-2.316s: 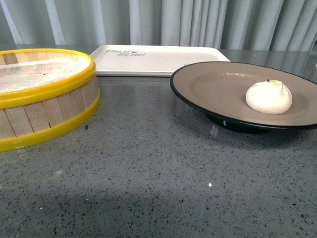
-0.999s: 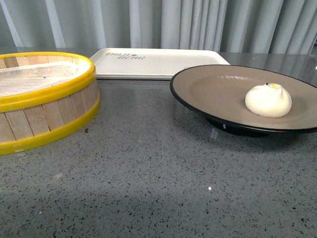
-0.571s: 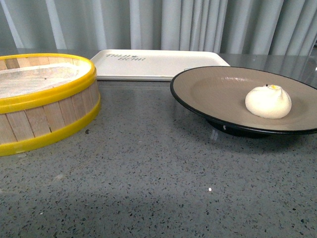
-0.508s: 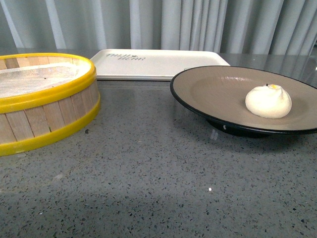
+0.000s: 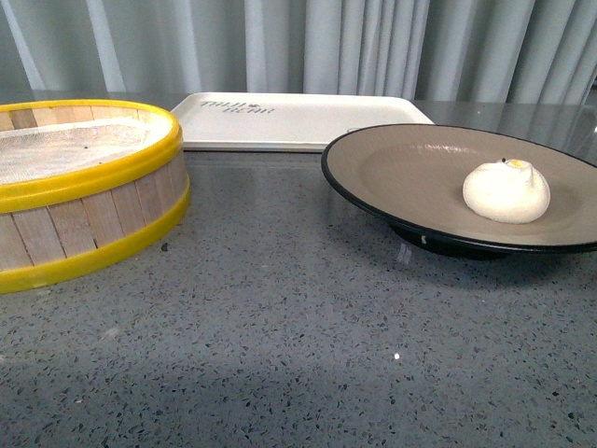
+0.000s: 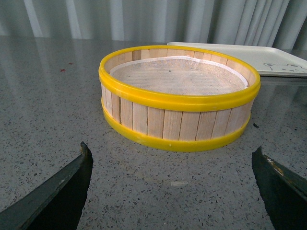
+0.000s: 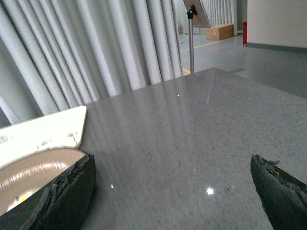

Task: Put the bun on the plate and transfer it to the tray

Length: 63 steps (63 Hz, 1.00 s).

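Note:
The white pleated bun point(image 5: 506, 190) rests on the right half of the beige plate point(image 5: 410, 168) with the black rim, at the table's right. Behind the plate lies the cream tray point(image 5: 298, 117) with dark lettering, and the plate's rim overlaps its near right corner in the picture. Neither arm shows in the front view. My left gripper point(image 6: 170, 152) is open over bare table, facing the steamer basket point(image 6: 177, 96). My right gripper point(image 7: 172, 158) is open over bare table, with the plate's edge point(image 7: 29, 172) and the tray point(image 7: 43, 129) off to one side of it.
A round wooden steamer basket point(image 5: 84, 187) with yellow rims and a white liner stands at the left. Grey speckled tabletop point(image 5: 298, 317) stretches across the front. Pale curtains point(image 5: 373, 47) hang behind the table. A stand pole point(image 7: 191, 38) rises beyond the table's far edge.
The whole scene has drifted slightly lower in the front view. The bun, plate, tray and basket keep their places relative to each other.

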### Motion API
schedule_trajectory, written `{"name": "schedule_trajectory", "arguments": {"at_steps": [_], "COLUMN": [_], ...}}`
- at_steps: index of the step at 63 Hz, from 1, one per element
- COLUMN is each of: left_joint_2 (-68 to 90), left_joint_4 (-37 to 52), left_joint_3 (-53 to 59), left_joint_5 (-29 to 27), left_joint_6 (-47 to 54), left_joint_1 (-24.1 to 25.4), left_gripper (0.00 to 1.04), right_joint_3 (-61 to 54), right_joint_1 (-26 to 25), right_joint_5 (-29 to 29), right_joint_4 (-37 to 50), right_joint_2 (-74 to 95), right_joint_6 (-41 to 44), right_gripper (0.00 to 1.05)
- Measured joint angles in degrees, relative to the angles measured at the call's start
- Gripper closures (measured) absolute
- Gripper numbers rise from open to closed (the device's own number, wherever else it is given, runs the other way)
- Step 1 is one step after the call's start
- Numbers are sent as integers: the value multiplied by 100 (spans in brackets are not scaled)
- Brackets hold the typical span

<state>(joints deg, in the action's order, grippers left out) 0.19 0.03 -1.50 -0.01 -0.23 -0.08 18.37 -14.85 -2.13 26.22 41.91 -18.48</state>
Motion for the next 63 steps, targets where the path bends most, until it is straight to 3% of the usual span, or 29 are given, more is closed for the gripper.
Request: {"name": "schedule_trajectory", "arguments": {"at_steps": [4,9,22,33,53,63], "left_joint_2": [0,0,0,0,0,0], "left_joint_4": [0,0,0,0,0,0], "left_joint_3": [0,0,0,0,0,0], "left_joint_5": [2,2,0,2,2,0], "left_joint_6": [0,0,0,0,0,0], "left_joint_1": [0,0,0,0,0,0], "left_gripper": [7,7,7,7,7,7], "right_joint_3": [470,848,1152,1202,1554,1790], "right_joint_1": [-168,-4,437,699,839,979], "right_joint_5": [-474,-1047,-1646,-2127,-2498,-2581], "right_joint_4": [236,258,492,695,1165,1272], "right_joint_2": [1141,2192,3139,3536,4074,4433], "right_joint_6": [-933,-2164,-3748,-4551,-5331,-5683], "right_gripper": [8,8,8,8,8,31]}}
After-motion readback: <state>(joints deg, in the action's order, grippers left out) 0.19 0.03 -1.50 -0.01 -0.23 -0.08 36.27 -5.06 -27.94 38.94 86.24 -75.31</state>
